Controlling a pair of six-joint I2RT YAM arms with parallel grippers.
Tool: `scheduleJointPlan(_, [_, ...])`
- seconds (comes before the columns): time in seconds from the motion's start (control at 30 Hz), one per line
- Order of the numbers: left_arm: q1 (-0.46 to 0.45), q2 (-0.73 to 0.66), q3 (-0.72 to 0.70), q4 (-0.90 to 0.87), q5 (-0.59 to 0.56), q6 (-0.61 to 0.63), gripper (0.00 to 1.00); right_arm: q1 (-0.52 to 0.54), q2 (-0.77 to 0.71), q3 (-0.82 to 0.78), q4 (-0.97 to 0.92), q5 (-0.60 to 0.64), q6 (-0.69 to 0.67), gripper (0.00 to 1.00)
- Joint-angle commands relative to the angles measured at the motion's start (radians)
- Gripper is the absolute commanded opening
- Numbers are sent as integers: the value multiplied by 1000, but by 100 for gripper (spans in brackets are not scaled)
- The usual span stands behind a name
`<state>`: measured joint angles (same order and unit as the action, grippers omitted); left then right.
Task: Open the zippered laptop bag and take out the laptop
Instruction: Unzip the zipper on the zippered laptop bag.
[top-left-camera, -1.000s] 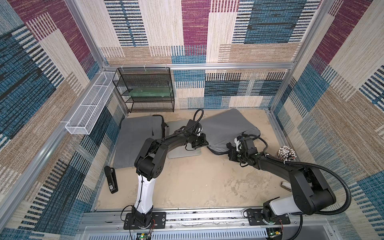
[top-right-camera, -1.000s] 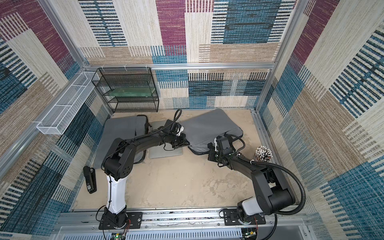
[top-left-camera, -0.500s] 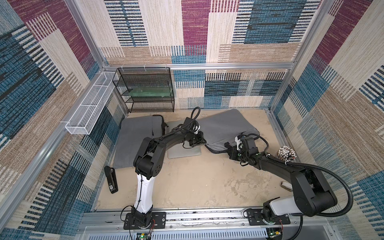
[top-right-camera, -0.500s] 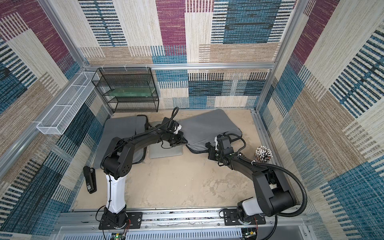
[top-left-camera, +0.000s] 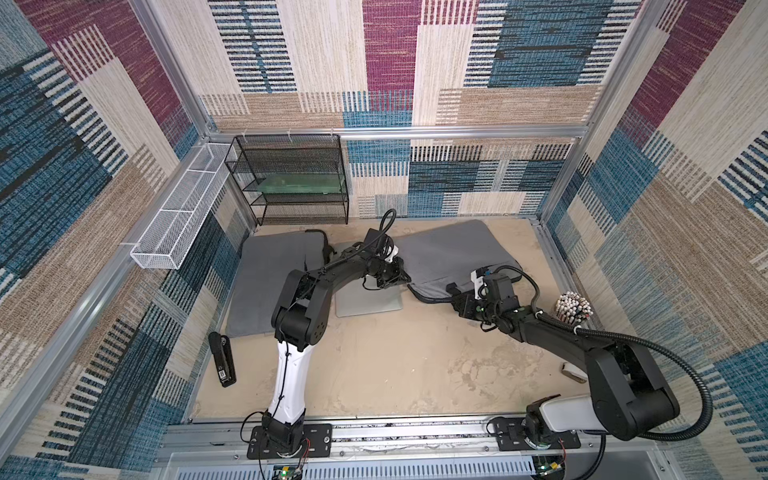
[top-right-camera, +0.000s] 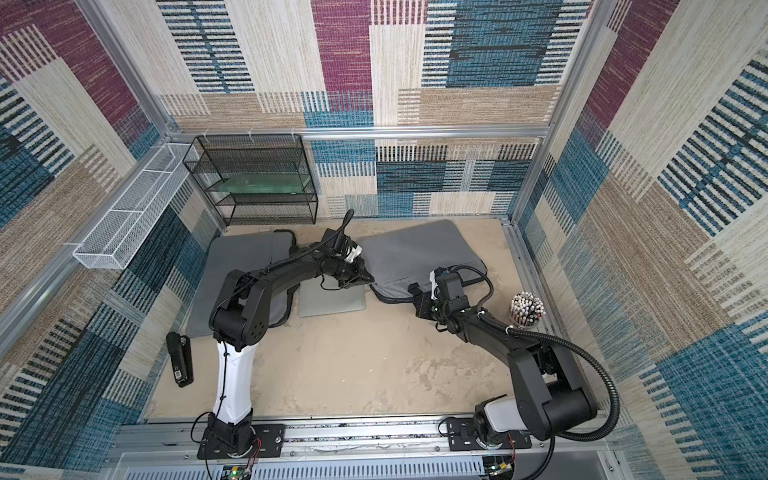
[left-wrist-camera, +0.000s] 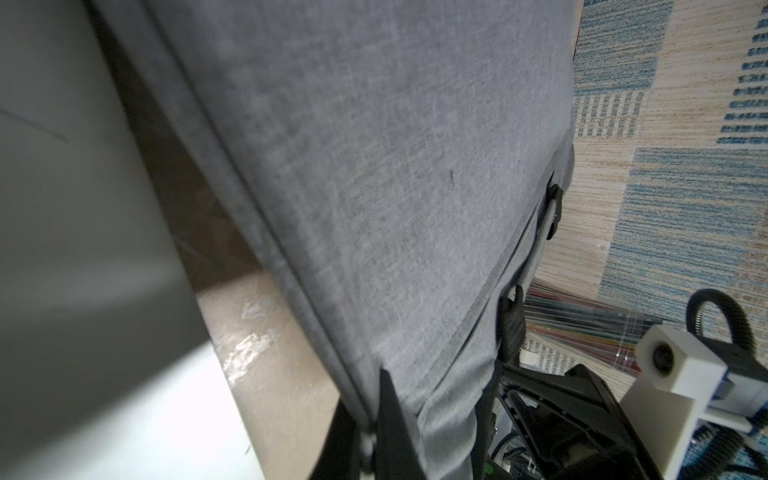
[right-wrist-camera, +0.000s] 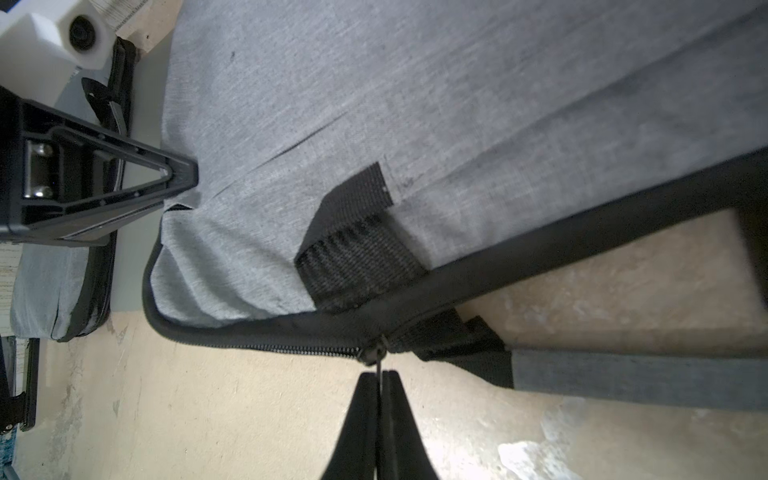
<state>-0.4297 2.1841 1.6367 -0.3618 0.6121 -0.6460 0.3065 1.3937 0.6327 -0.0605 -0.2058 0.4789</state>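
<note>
Right tool (right-wrist-camera: 378, 376): jaws narrow, pinched flat on the thin black zipper pull (right-wrist-camera: 379, 362) of the grey fabric laptop bag (top-left-camera: 449, 253). The pull sits straight ahead of my fingertips, with the slider just beyond it on the bag edge nearest my right arm. The bag lies on the sandy tabletop (top-left-camera: 395, 365), ahead of both tools.

Left tool (top-left-camera: 401, 276): jaws narrow too, nipping a fold of grey cloth at the bag's corner.

Relation that matters — the closed black zipper teeth (right-wrist-camera: 270, 348) run from the slider along the bag's edge toward the corner my left tool pins. The line of travel therefore lies crosswise to my right tool's reach, pointing at the left tool.

Judgement — the right arm is nearer the slider and should draw it along; the left arm anchors. The laptop inside is hidden, so I cannot tell how it lies.
</note>
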Motion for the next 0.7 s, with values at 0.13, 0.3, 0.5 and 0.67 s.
scheduleJointPlan(0.13, [34,-3,-13,81,-171,13,16,48,37,-6,-146,94,45,0])
scheduleJointPlan(0.3, [31,-63,-87,107,-179,4,34,92,65,16,-143,106,64,0])
scheduleJointPlan(0.5, [-8,-179,-211,107,-253,-13,53,135,71,40,-156,115,93,0])
scheduleJointPlan(0.67, [-103,-263,-326,106,-367,-47,64,171,47,61,-174,131,120,0])
